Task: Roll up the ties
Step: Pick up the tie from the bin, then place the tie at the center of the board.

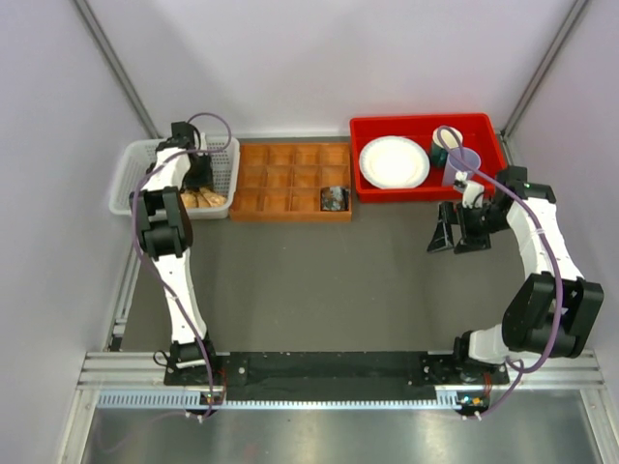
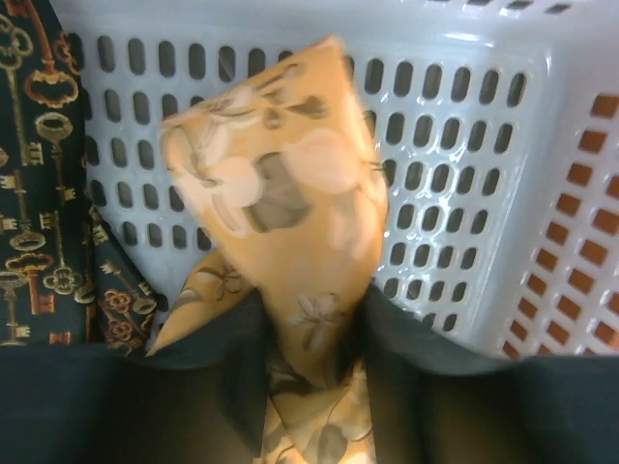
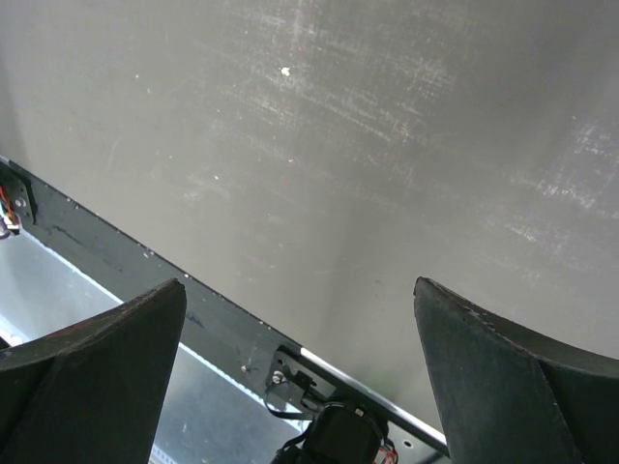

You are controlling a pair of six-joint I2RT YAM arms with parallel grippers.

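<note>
From above, left pincer point(image 1: 198, 179) sits inside the white basket point(image 1: 131, 184); right pincer point(image 1: 455, 232) hangs released. Left wrist: it clenches the tan-orange tie point(image 2: 280, 203), a dark tie point(image 2: 39, 193) to its left. Right wrist: jaws spread wide above the table point(image 3: 338, 145).

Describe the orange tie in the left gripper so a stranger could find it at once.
Look at the white perforated plastic basket at the far left of the grey table, beside the brown compartment tray. Inside, the left gripper pinches a tan-orange fabric tie with pale flowers; the neighbouring dark tie bears keys instead.
</note>
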